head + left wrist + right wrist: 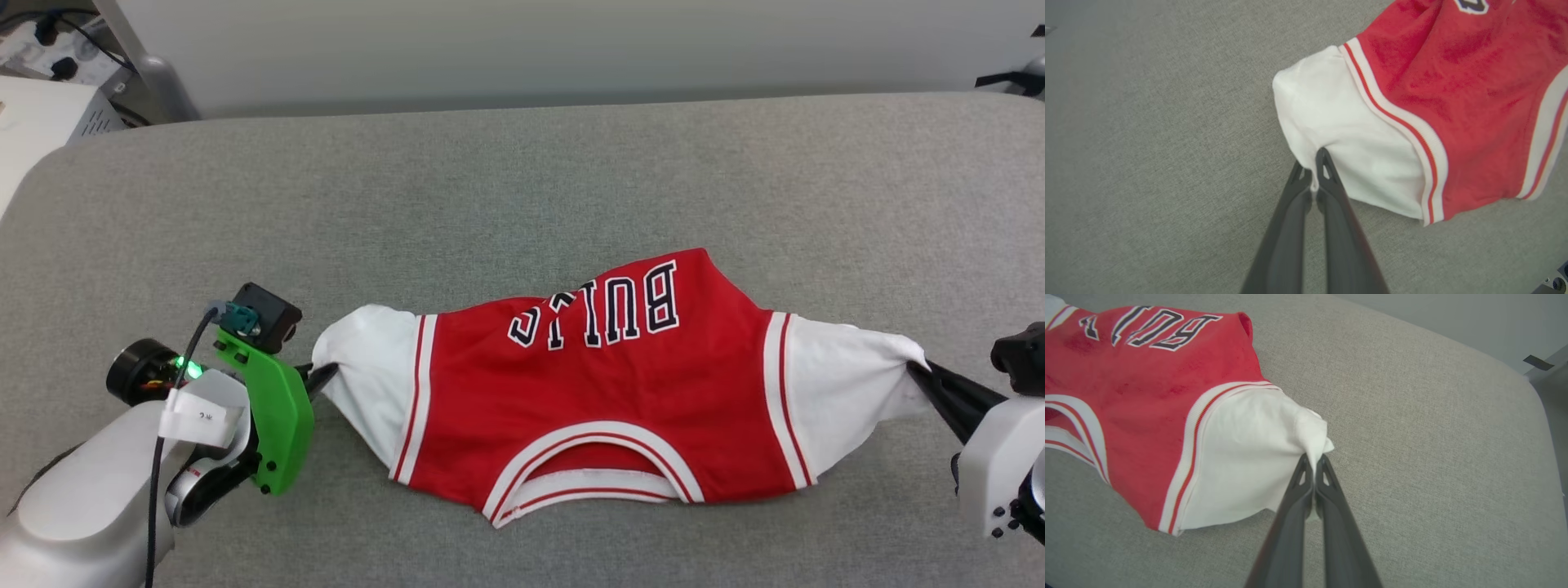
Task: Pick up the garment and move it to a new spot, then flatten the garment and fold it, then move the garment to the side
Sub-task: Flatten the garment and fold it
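**Item 1: the garment** (604,392). We record a red jersey shirt with short white sleeves and white-and-red striped trim. It lies on the grey fabric surface (522,180), in the nearer half and a little right of centre. The neck opening faces the robot. The black, white-outlined lettering "BULLS" sits toward the far side and reads upside down in the head view. The far part of the red body rises in a rumpled hump, with its highest point above the first letters. The two sleeves are drawn out sideways, and each narrows to a point at a gripper.

**Item 2: left gripper** (1312,173). We note the two dark fingers pressed together and pinching the outer edge of the left sleeve (367,367). A sliver of white cloth shows between the tips. A green bracket (277,425) and a black cable (159,457) sit on this wrist.

**Item 3: right gripper** (1314,461). The fingers are closed tight on the gathered tip of the right sleeve (849,384), which bunches to a small fold just past the fingertips.

**Item 4: surroundings.** We list a pale wall (571,49) behind the surface and white equipment (49,122) at the far left corner.

We cannot tell whether the sleeve ends clear the surface.
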